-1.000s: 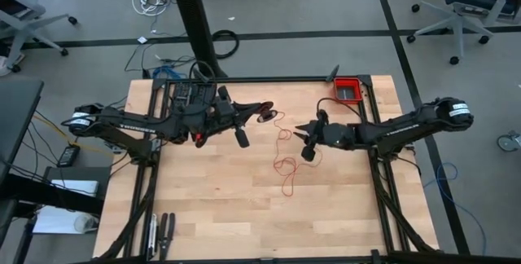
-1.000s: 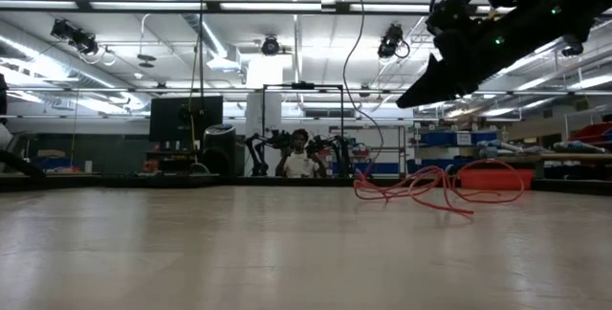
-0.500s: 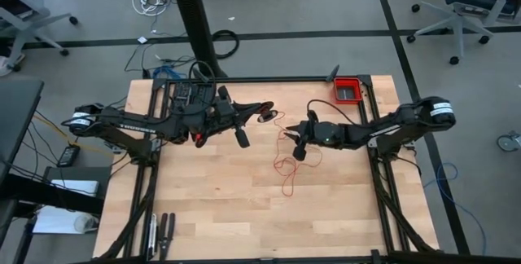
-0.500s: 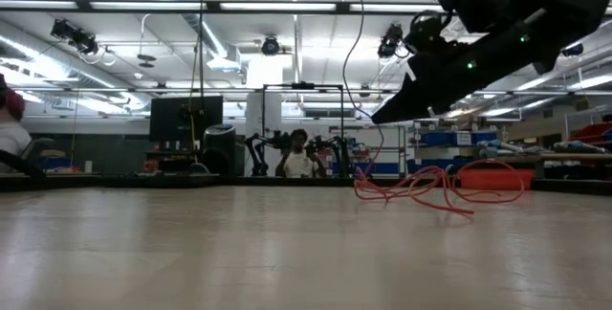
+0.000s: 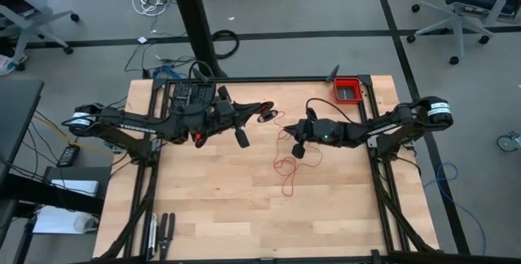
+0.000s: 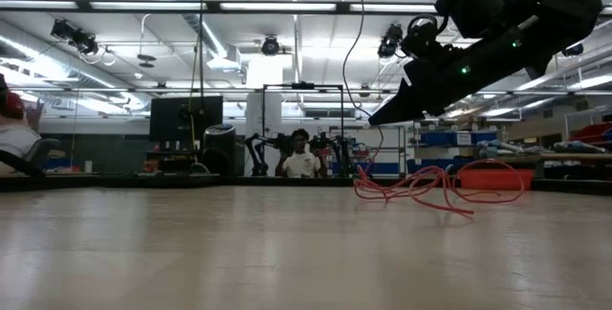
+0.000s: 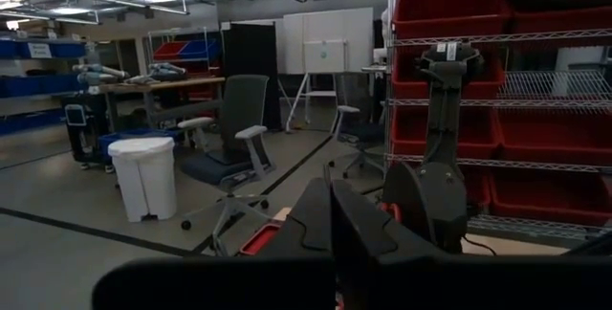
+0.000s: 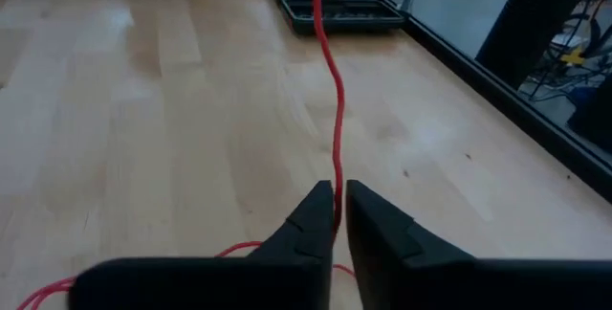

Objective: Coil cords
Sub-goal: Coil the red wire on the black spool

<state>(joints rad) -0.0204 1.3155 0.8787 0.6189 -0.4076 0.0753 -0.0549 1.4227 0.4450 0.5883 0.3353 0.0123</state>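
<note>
The thin red cord (image 5: 285, 166) lies in loose loops at mid-table, and one strand (image 8: 337, 109) rises from them toward my left gripper. That left gripper (image 5: 271, 117) is shut and held high over the table's middle, with the cord's upper end at its fingertips. My right gripper (image 5: 286, 135) is just to the right of it and lower, above the loops (image 6: 430, 184), shut on the rising strand. My left gripper has the cord's upper end (image 5: 278, 118) at its shut fingertips. The fingers hide the place of contact in the left wrist view. The cord hangs down from it to the table. My right gripper pinches a single strand (image 8: 336, 190) between its two fingertips, slanting down from the table's right. The strand runs on fairly straight beyond the fingers, and the rest lies slack on the table (image 8: 239, 249).
A red bin (image 5: 348, 90) sits at the far right corner. A black tray (image 5: 191, 93) sits at the far edge behind the left arm. Dark tools (image 5: 160, 230) lie at the near left corner. Bare wood lies across the near half.
My right gripper has gone toward the table's left and down to the rising strand, and has shut on it. The cord's loops on the table have kept their place.
</note>
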